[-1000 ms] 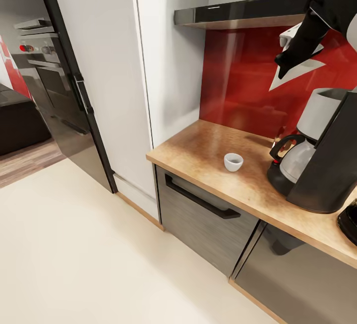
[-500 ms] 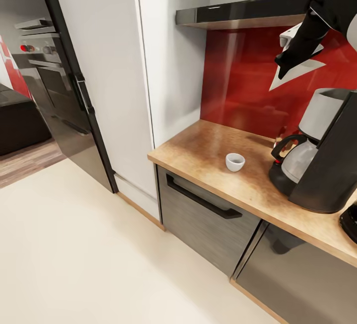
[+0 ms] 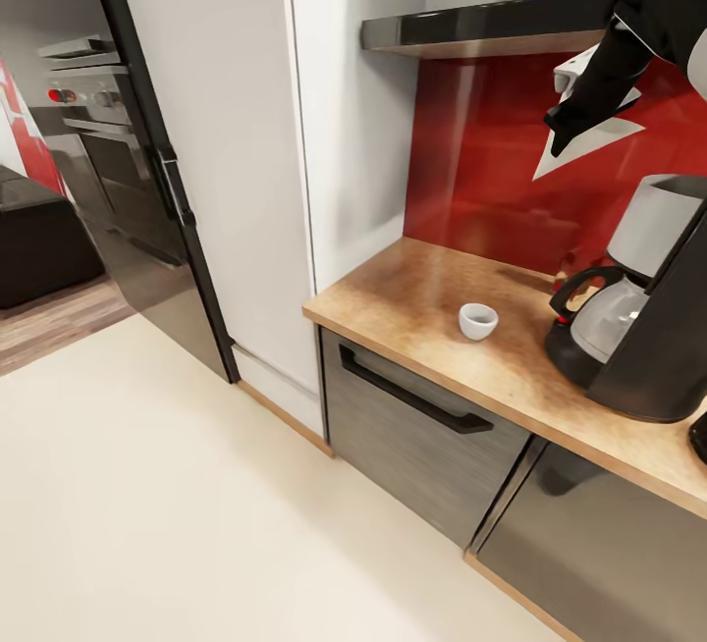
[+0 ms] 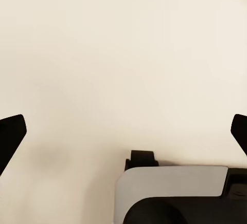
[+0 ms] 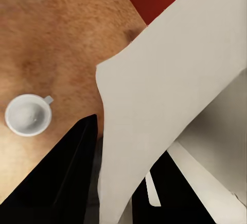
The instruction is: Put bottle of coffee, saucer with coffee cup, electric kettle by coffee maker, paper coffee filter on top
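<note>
While my right pincer [image 3: 558, 136] pinches the paper coffee filter [image 3: 589, 136], I'd carry it level over the coffee maker's [image 3: 653, 303] white basket; left pincer [image 4: 123, 131] spread.

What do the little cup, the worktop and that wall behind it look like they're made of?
The coffee cup: plain white, smooth, probably glazed ceramic. The kitchen countertop: mottled brown grain, likely wood or laminate, matte. The red wall panel: glossy, with soft reflections, perhaps glass or lacquer.

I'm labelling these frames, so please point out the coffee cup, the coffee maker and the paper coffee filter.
coffee cup [image 3: 478, 320]: head view, on its white bowl.
coffee maker [image 3: 666, 347]: head view, on its dark grey body.
paper coffee filter [image 5: 170, 100]: right wrist view, on the flat off-white paper face.
</note>
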Robot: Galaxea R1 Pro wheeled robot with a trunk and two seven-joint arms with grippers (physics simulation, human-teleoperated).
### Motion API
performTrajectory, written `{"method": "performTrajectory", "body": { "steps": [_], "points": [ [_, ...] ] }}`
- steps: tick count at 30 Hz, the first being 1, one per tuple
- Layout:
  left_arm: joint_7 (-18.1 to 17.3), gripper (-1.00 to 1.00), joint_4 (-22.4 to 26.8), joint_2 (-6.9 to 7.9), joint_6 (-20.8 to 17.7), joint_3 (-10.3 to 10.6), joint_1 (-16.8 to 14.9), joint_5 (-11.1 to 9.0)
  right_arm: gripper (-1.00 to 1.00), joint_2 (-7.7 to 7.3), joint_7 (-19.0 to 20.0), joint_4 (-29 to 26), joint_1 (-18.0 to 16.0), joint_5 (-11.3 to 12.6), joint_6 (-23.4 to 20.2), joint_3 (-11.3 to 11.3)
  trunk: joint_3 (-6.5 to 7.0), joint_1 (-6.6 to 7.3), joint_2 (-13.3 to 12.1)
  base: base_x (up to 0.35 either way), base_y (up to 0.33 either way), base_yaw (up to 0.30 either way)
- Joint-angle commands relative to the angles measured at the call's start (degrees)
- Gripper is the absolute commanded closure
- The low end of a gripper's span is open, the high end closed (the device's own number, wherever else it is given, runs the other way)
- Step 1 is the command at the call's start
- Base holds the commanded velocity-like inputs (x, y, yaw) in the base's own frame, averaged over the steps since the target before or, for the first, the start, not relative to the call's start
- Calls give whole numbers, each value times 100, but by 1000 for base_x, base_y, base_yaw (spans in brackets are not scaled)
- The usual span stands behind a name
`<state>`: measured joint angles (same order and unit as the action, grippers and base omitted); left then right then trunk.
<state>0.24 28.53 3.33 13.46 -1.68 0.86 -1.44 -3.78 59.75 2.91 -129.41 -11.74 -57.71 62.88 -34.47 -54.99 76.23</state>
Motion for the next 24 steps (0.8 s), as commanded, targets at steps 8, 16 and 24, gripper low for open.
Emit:
{"method": "performTrajectory", "body": {
  "steps": [8, 16, 24],
  "points": [
    [2, -100, 4, 0, 8, 1, 2, -15, 100, 0, 54, -1, -5, -39, -21, -17, -4, 0, 3, 0, 24, -112],
    [2, -100, 4, 1, 7, 1, 2, -15, 100, 0, 55, -1, -5, -39, -21, -21, -4, 0, 3, 43, 73, -133],
    [0, -100, -4, 1, 9, 1, 2, -14, 100, -5, 55, -1, -5, -39, -21, -24, -4, 0, 3, 80, 119, -118]
  ]
}}
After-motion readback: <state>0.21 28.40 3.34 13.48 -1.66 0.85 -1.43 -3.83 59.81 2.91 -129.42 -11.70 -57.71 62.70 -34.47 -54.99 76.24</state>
